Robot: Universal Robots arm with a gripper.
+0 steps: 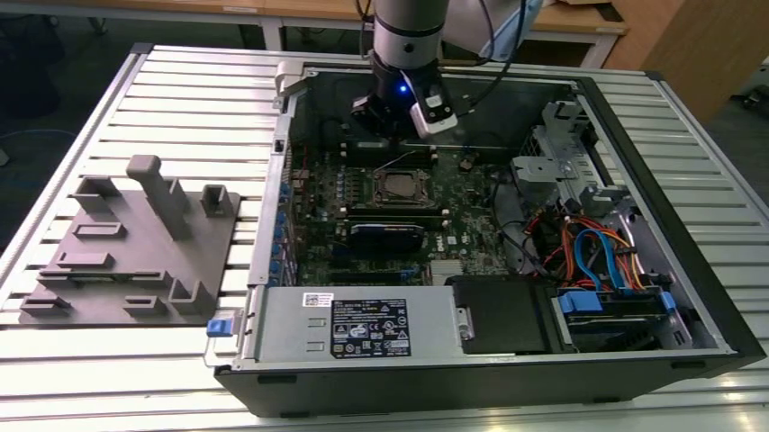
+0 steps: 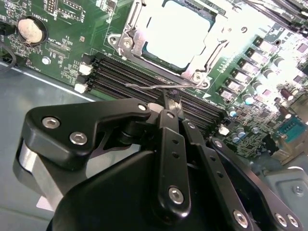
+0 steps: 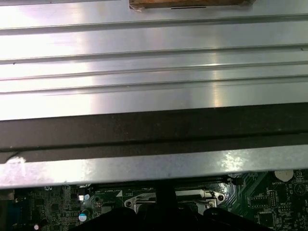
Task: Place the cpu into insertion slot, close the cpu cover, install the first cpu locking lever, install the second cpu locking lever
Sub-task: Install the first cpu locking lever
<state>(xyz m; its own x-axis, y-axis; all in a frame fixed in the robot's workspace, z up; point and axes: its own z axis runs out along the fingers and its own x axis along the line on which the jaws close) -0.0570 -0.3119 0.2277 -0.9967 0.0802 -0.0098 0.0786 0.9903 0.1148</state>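
Inside an open black computer case (image 1: 481, 387), the black two-fingered end effector (image 2: 169, 99) is pinched closed on a thin silvery wire locking lever (image 2: 142, 86) — just beside the square, silver-rimmed insertion slot (image 1: 402, 186), where the flat silver-topped cpu (image 2: 175, 29) sits under the lowered silvery metal cpu cover (image 2: 137, 34).

Little print is legible. In the exterior view, a black label (image 1: 369, 328) with white marks sits on the grey power supply (image 1: 283, 340), with a small white sticker (image 1: 316, 300) at its 10 o'clock. In the second wrist view, fine white lettering dots the green motherboard (image 2: 82, 24), too small to read.
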